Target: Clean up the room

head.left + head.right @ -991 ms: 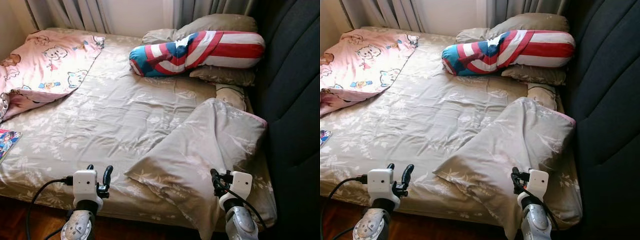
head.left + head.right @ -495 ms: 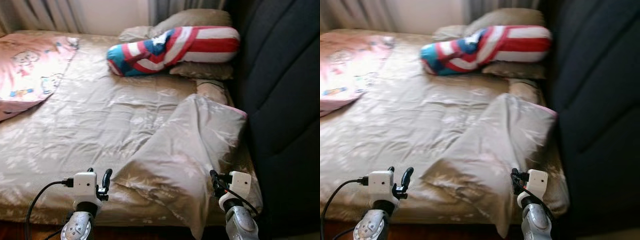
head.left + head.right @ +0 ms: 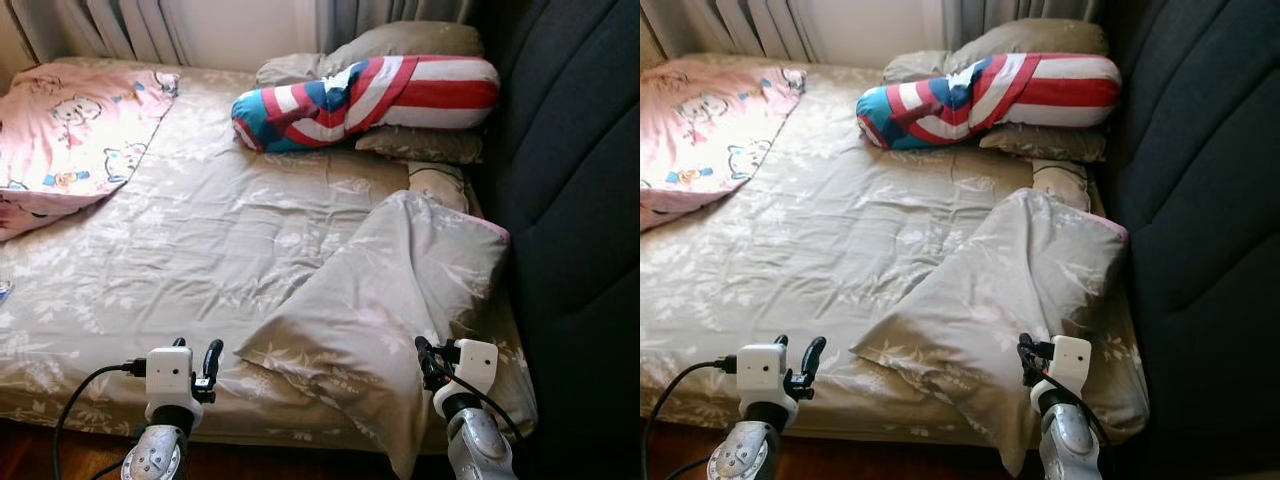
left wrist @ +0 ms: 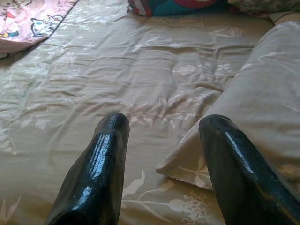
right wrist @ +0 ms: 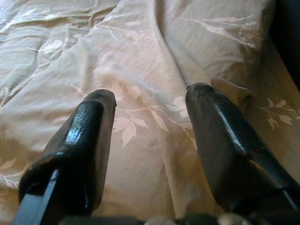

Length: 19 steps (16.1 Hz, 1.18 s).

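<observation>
Bed [image 3: 200,250] with a beige leaf-print sheet takes up most of the head views, and everything else sits on it or beside it. A folded-over beige duvet [image 3: 390,300] (same leaf print as the sheet) lies bunched on the bed's near right part, one corner draping past the near edge. At the far end of the bed a bolster [image 3: 370,100] striped red, white and blue lies across two beige pillows [image 3: 410,40], just in front of grey curtains [image 3: 120,25]. A pink cartoon-print blanket [image 3: 60,130] is spread over the bed's far left corner. A dark upholstered panel [image 3: 580,200] rises along the bed's right side.

The left gripper [image 3: 196,352] is held just off the bed's near edge, left of the duvet; its wrist view shows the jaws spread apart with nothing between them, pointing over the sheet toward the duvet's near corner. The right gripper [image 3: 428,358] hovers at the near edge over the draped duvet; its fingers [image 5: 89,136] are likewise spread wide and empty, with duvet fabric beneath them. Whether they touch the cloth cannot be told.
</observation>
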{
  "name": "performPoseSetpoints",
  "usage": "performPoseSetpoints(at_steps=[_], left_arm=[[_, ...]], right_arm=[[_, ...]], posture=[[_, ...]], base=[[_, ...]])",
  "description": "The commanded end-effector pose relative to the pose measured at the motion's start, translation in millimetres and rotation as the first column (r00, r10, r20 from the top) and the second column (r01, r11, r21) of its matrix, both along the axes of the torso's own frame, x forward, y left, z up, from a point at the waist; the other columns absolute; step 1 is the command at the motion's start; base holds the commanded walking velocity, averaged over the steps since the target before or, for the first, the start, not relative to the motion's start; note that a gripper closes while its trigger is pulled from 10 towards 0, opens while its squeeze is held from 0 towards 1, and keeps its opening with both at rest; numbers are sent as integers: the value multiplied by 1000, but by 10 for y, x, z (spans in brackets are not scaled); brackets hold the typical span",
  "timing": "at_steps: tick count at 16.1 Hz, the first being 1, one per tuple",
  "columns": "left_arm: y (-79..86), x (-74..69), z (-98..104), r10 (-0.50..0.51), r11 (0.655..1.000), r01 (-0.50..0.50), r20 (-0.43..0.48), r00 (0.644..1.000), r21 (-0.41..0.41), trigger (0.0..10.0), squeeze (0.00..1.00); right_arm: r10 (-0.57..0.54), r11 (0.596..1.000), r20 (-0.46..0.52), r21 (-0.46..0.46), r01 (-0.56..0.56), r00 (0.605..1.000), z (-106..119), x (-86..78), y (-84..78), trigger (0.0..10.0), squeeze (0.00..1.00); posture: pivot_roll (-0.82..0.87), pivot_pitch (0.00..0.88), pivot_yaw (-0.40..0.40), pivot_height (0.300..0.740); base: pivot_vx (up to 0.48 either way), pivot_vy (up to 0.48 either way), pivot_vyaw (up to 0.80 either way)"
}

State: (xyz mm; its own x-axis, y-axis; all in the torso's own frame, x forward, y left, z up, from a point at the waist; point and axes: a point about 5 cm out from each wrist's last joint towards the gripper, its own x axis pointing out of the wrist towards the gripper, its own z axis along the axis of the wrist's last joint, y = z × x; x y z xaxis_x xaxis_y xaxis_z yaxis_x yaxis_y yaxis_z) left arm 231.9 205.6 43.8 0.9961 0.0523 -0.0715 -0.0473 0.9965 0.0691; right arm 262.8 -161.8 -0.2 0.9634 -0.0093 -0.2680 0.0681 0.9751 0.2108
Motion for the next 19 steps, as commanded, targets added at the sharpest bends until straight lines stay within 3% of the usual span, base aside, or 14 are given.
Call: performPoseSetpoints(at_steps=[1, 6, 19], left_arm=[[11, -15, -34, 1, 1000, -1, -11, 1000, -10, 10000, 0], [5, -12, -60, -3, 1000, 2, -11, 1000, -13, 10000, 0], [-5, 0, -54, -10, 1000, 11, 2, 1000, -15, 10000, 0]], right_arm=[[-16, 1000, -17, 10, 16, 1000, -20, -7, -23, 10000, 0], [-14, 1000, -3, -4, 13, 1000, -7, -4, -27, 10000, 0], [-10, 1000, -6, -2, 10, 1000, -4, 16, -12, 10000, 0]], posture=[[29, 127, -70, 740], [27, 127, -71, 740], [28, 127, -73, 740]], base=[[0, 0, -756], [0, 0, -150], [264, 0, -112]])
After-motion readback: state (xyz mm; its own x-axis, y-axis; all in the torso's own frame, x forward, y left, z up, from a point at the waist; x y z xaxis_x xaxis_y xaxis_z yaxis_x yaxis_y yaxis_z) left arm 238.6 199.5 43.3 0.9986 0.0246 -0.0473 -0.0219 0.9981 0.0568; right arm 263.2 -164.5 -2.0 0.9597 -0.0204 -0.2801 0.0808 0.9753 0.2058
